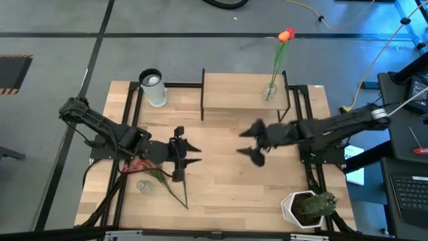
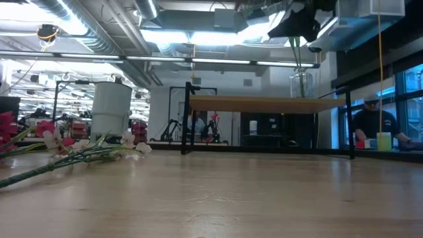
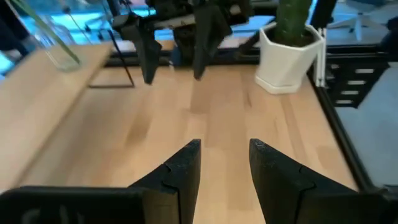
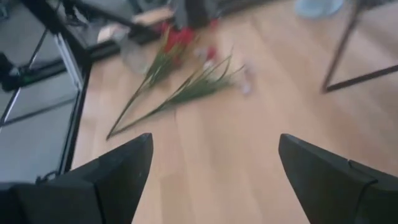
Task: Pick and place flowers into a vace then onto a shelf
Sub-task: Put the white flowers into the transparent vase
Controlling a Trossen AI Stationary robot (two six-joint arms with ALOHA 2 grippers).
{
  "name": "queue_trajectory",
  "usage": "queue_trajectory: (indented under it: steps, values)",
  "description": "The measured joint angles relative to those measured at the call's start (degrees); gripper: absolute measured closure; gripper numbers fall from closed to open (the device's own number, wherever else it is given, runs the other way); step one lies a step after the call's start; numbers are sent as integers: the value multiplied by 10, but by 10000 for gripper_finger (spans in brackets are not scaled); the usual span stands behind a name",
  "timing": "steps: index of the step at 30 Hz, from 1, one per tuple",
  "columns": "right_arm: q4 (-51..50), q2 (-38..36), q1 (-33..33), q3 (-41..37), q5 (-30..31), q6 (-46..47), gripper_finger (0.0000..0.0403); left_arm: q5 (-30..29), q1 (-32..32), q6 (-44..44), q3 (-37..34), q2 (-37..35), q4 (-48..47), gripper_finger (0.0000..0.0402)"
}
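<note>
A clear glass vase (image 1: 269, 91) with one orange and one red tulip (image 1: 286, 35) stands on the small light-wood shelf (image 1: 234, 90) at the table's far side; the low view shows the vase (image 2: 301, 82) on the shelf board (image 2: 264, 104). More flowers (image 1: 159, 177), red and white with green stems, lie flat on the table near its left edge, also seen low (image 2: 79, 152) and in the right wrist view (image 4: 180, 81). My left gripper (image 1: 194, 153) is open above the table just right of those flowers. My right gripper (image 1: 243, 142) is open over the table's middle, in front of the shelf.
A white cylinder (image 1: 154, 87) stands at the far left beside the shelf. A green cactus in a white pot (image 1: 309, 206) sits at the near right corner. Bare tabletop lies between the two grippers and toward the near edge. People show in the room beyond.
</note>
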Motion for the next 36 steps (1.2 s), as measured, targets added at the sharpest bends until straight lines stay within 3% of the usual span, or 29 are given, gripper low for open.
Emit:
queue_trajectory:
  steps: [5, 9, 15, 23, 28, 36]
  values:
    - [21, 69, 27, 0, 1, 2, 54, -1, -20, -34, 0, 27, -7, 272]
    - [66, 75, 23, -25, 2, -34, 54, -2, -31, -77, 0, 63, -7, 272]
    - [152, 24, 7, -113, -50, -77, 54, -5, -32, -178, 0, 112, -9, 272]
    - [170, -87, 2, -215, -76, -76, 54, 3, -4, -414, 0, 161, -76, 285]
    - [161, -129, 2, -237, -76, -93, 54, 69, 27, -562, 0, 179, -158, 309]
    - [106, -139, 2, -248, -76, -112, 54, 170, 78, -639, 0, 207, -218, 309]
